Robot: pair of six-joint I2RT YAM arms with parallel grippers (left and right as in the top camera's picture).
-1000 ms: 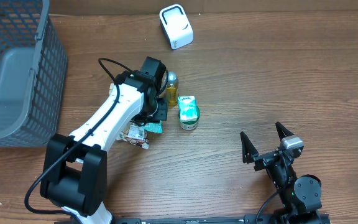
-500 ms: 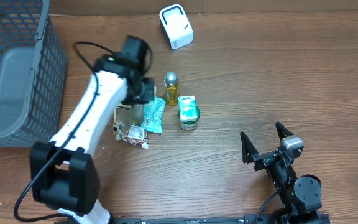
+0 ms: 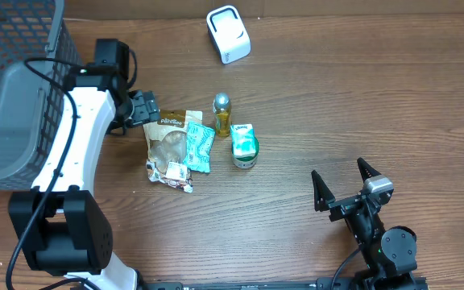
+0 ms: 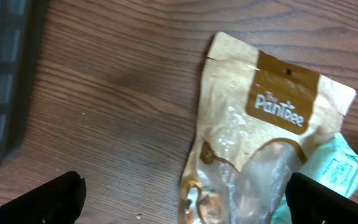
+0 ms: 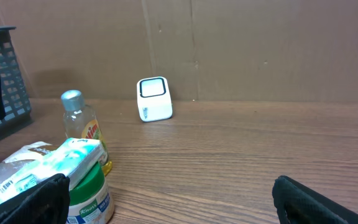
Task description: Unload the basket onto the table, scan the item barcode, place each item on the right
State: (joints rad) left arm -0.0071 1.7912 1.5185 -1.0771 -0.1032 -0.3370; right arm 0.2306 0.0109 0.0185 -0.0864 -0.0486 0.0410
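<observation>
A brown "PanTree" snack pouch [image 3: 170, 143] lies flat on the wooden table, partly under a teal packet [image 3: 200, 148]. My left gripper [image 3: 144, 110] stands open just left of the pouch's top edge, holding nothing. In the left wrist view the pouch [image 4: 263, 140] lies between and ahead of my gripper [image 4: 185, 205], whose black fingertips [image 4: 50, 198] are spread wide. The white barcode scanner [image 3: 228, 34] stands at the back of the table, also seen as the scanner [image 5: 153, 99] from the right wrist. My right gripper [image 3: 346, 187] rests open at the front right, empty.
A yellow bottle [image 3: 221, 113] and a green-lidded Knorr tub [image 3: 245, 147] stand right of the pouch. A grey mesh basket [image 3: 58, 66] fills the far left. The pouch's lower end is patterned.
My left arm swung left and back from over the pile, leaving the brown pouch where it lay, then its jaws opened. The right arm has not moved.
</observation>
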